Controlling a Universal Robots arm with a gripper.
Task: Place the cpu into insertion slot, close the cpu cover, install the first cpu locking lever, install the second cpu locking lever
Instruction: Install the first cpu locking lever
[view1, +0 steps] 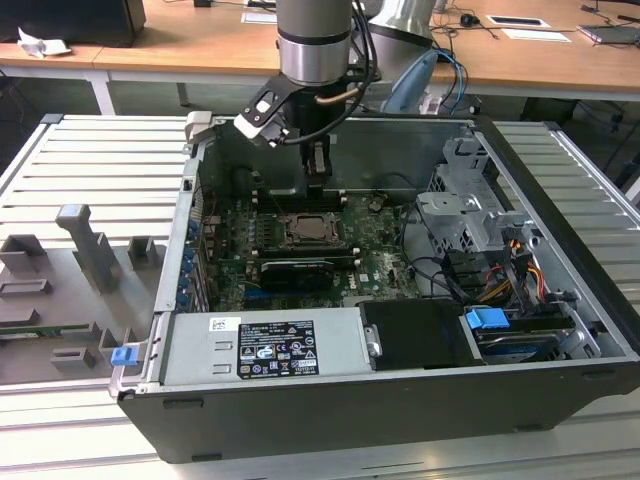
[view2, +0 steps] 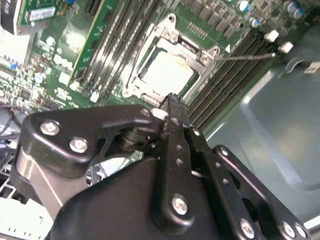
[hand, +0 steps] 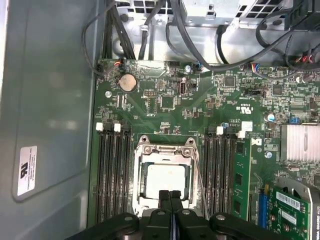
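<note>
Down inside the open computer case (view1: 330, 410), where the arm's black linkage hides the near edge of the insertion slot (view1: 310, 230), the cpu (hand: 165, 181) lies pale in the slot, framed by the cpu cover (hand: 163, 149), with the jaws just above it, pressed together, holding nothing.

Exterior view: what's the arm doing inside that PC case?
The arm's gripper hangs just above the insertion slot on the green motherboard inside the open computer case. The cpu sits in the slot and the cpu cover lies down around it. The gripper is shut, with nothing visible in it. A thin wire lever runs along one side of the socket; I can't tell if it's latched.
</note>
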